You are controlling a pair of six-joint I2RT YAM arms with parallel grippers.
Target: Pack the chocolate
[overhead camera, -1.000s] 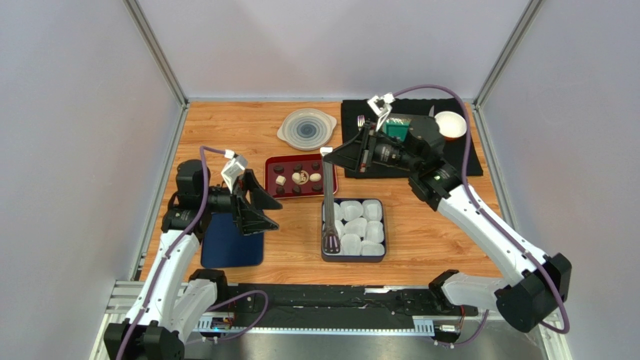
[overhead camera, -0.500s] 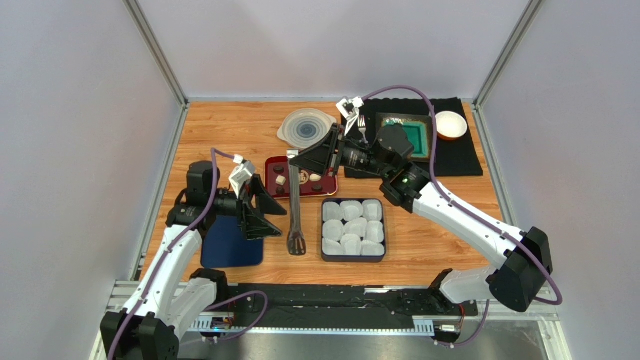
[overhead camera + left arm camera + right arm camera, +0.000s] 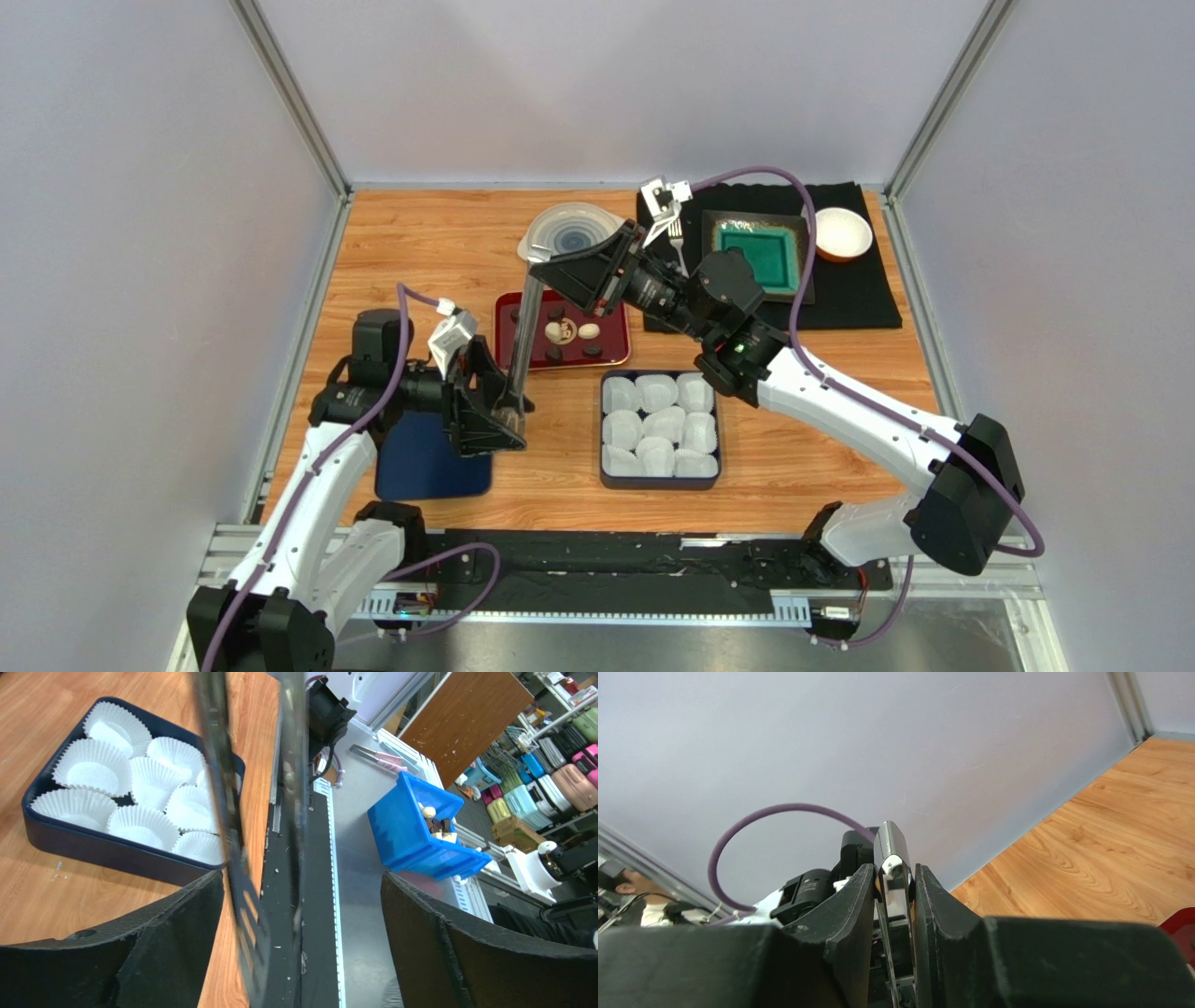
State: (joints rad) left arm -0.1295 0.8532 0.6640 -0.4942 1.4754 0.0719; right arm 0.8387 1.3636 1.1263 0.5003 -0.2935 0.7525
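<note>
Right pincer (image 3: 542, 284), seen from above, is pinched shut on the top end of long tongs (image 3: 522, 350) that hang down by the red tray (image 3: 622, 353), where the chocolate (image 3: 558, 333) sits (brown bits and a few pale ones). Left pincer (image 3: 505, 409) is wide open around the tongs' low end, gripping nothing. Near it a dark box (image 3: 659, 483) of white paper cups (image 3: 659, 427) rests on the worktop (image 3: 421, 252). From the left wrist, both tongs arms hang between black fingers (image 3: 168, 952). From the right wrist, two fingers (image 3: 843, 917) squeeze the tongs' shiny end.
</note>
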